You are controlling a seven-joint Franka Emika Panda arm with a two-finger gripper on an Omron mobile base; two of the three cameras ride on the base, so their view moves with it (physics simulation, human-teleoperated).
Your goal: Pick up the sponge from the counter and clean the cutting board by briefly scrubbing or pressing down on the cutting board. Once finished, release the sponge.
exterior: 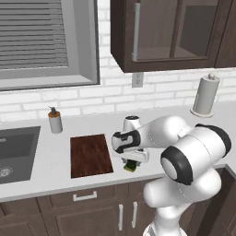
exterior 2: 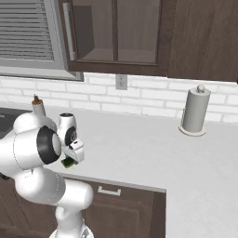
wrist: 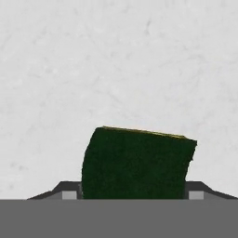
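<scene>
The dark green sponge [exterior: 131, 166] with its thin yellow layer sits between the fingers of my gripper [exterior: 132, 162], which is shut on it just over the light counter [exterior: 55, 161]. In the hand view the sponge [wrist: 137, 162] spans the whole gap of the gripper [wrist: 132, 194], with bare counter [wrist: 116, 60] behind it. From the right base view, the sponge [exterior 2: 69, 162] peeks out under the hand near the counter's front edge. The reddish-brown cutting board [exterior: 91, 155] lies flat just left of the gripper, a short gap away.
A soap dispenser [exterior: 55, 120] stands behind the board. The dark sink basin [exterior: 14, 152] is sunk in at far left. A paper towel roll [exterior 2: 194, 111] stands at the back right by the brick wall. Wall cabinets hang overhead.
</scene>
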